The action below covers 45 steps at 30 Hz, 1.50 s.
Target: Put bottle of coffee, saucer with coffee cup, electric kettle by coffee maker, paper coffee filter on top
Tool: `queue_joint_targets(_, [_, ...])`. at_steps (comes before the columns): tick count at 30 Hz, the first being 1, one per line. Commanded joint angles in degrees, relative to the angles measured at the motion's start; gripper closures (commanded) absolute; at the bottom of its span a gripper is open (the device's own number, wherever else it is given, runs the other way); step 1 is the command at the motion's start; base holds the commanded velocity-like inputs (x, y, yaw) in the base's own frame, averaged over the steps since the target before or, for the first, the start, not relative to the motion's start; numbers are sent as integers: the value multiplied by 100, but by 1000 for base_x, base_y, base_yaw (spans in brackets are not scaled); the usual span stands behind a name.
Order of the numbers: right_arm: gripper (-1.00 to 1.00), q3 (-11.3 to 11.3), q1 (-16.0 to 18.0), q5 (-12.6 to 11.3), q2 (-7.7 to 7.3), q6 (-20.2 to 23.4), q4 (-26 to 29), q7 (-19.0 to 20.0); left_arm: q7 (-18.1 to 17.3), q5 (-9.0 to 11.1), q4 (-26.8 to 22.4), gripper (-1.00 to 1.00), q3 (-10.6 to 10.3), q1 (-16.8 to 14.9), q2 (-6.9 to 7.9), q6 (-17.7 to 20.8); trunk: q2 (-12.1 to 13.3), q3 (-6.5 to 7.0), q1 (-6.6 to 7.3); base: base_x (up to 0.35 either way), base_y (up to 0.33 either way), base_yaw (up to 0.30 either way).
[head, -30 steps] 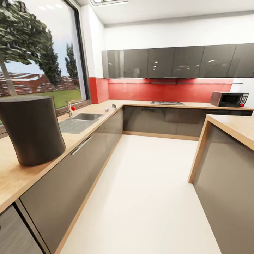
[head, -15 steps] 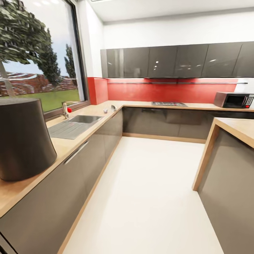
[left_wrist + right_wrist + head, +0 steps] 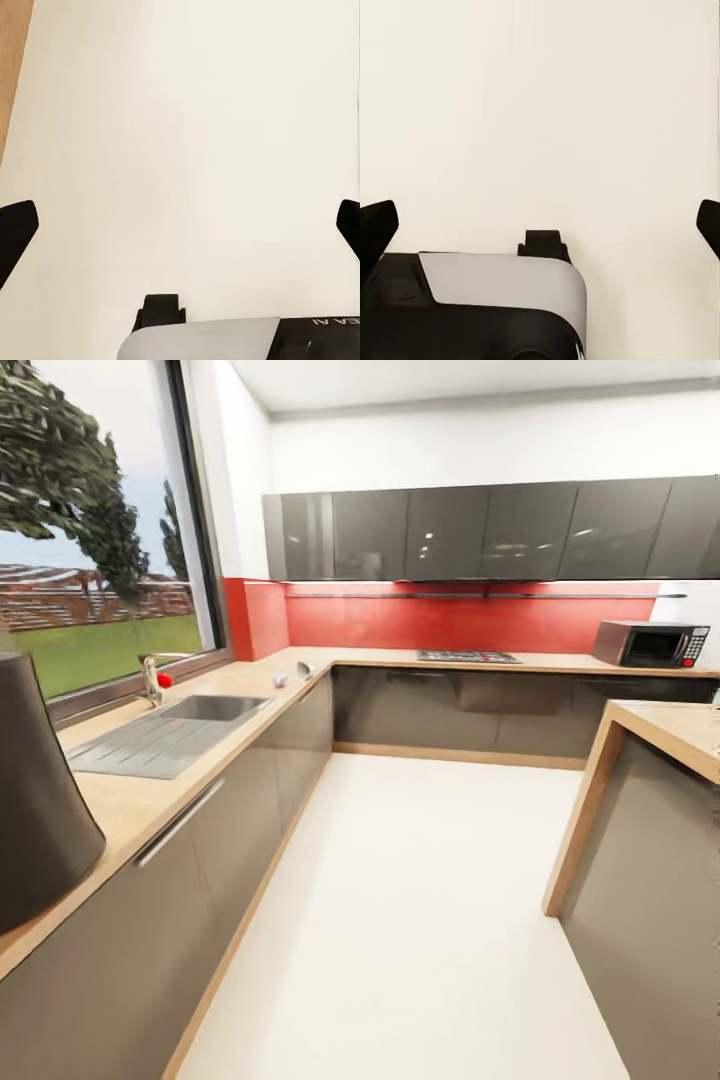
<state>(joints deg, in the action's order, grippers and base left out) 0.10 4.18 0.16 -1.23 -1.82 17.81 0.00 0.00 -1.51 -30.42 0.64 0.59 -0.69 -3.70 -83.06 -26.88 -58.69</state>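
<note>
The kitchen countertop (image 3: 130, 800) of light wood grain runs along the left under the window and turns along the red back wall, on grey cabinet fronts. Two small objects (image 3: 291, 674) lie on it near the corner, too small to name. In the left wrist view my left gripper (image 3: 180, 229) is open, its black fingertips (image 3: 15, 229) wide apart over the pale floor with nothing between them. My right gripper (image 3: 540, 229) is open in the same way above the floor, and it holds nothing.
A large dark grey tapered container (image 3: 35, 810) stands on the counter at the near left. Beyond it are a steel sink (image 3: 205, 708) and tap (image 3: 152, 678). A hob (image 3: 468, 656) and microwave (image 3: 650, 643) sit at the back. An island counter (image 3: 665, 725) juts in from the right beside the pale floor (image 3: 420, 880).
The whole view has shifted as the camera moved forward along the aisle: the dark container slid toward the left edge and the sink drew nearer. Nothing on the counters moved.
</note>
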Motion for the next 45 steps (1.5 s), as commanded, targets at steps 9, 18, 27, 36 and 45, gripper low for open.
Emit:
queue_joint_targets(9, [-100, -1, 4, 1, 0, -18, -6, 0, 0, -16, -8, -100, 7, 3, -1, -12, -2, -5, -3, 327, -7, -127])
queue_joint_targets(18, [-100, -1, 4, 1, 0, -18, -6, 0, 0, -14, -8, -100, 7, 3, -1, -12, -2, -5, -3, 325, -91, -7])
queue_joint_targets(27, [-100, -1, 4, 3, 0, -20, -6, 0, 0, -15, -8, -100, 7, 3, -1, -14, -2, -5, -3, 315, -129, 0])
queue_joint_targets(36, [-100, -1, 4, 6, 0, -21, -6, 0, 0, -11, -8, -100, 7, 3, -1, -17, -2, -5, -3, 308, -144, 0])
queue_joint_targets(45, [-100, 1, 4, 9, 0, -20, -6, 0, 0, -9, -8, -100, 9, 3, -1, -16, -2, -5, -3, 315, -63, 0])
